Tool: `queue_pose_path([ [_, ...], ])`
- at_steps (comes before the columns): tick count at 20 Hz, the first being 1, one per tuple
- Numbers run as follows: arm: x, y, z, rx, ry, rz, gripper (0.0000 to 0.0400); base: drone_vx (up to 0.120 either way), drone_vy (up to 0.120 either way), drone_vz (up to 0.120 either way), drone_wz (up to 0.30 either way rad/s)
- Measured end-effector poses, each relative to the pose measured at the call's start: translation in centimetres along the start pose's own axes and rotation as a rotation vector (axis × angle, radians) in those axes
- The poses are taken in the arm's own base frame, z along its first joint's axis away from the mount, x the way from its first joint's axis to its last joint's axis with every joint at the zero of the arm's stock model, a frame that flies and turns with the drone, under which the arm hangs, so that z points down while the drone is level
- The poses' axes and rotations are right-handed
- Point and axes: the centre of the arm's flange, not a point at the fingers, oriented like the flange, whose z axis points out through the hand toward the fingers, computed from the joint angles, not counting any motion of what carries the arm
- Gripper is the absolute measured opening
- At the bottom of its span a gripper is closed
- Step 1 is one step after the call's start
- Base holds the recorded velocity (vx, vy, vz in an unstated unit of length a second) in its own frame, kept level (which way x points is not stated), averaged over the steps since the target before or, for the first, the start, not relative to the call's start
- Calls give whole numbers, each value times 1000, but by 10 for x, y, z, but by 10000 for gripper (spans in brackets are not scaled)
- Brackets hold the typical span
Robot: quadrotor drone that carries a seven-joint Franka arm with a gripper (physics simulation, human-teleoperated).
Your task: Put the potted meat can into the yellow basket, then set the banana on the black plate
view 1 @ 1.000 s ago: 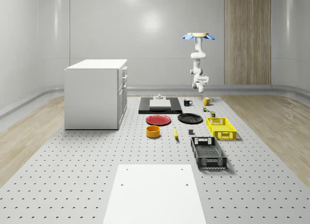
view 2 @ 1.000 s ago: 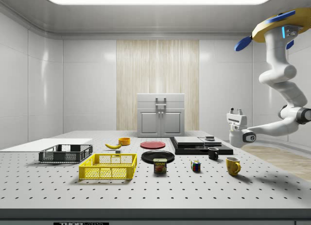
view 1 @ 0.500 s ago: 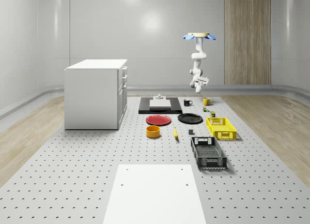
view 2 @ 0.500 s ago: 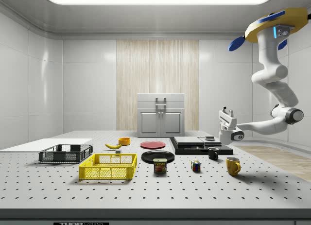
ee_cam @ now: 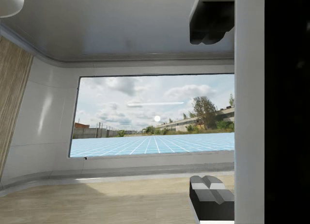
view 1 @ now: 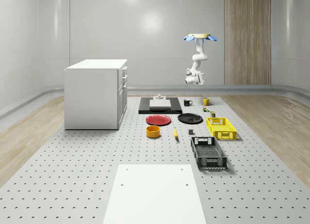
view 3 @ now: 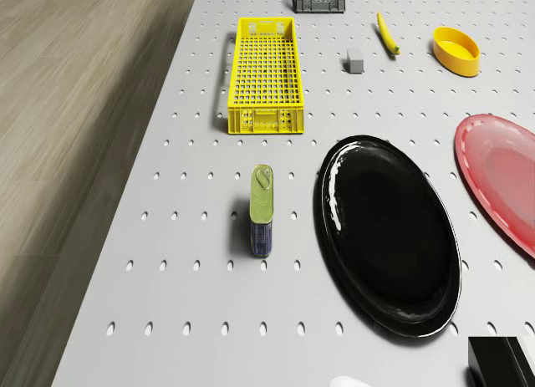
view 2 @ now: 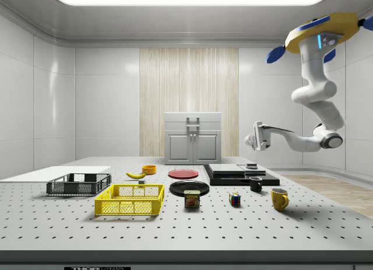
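Hovering high over the table's far end, gripper (view 2: 257,136) raised level, its opening I cannot tell. Potted meat can (view 3: 262,210) stands beyond yellow basket's end, beside black plate (view 3: 389,234). Risk: descent clips the plate.

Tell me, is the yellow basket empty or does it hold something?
Empty. In the drone view only bare mesh shows inside the yellow basket.

Potted meat can (view 3: 262,212) stands alone, bare table (view 3: 167,236) on its outer side; black plate (view 3: 389,236) lies close on the other. Yellow basket (view 3: 263,73) open-topped, nothing over it. Banana (view 3: 387,33) has a small grey block (view 3: 356,60) near one side, orange bowl (view 3: 456,51) on the other.
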Motion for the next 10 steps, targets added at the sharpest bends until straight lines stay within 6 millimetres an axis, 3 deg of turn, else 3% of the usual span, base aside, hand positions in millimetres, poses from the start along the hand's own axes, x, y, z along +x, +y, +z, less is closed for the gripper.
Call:
queue_pose_path([
  [5,-50,-49,30,-560,556,-18,400,120,0,-120,0],
  [10,-67,-65,67,-879,877,-30,400,120,0,-120,0],
])
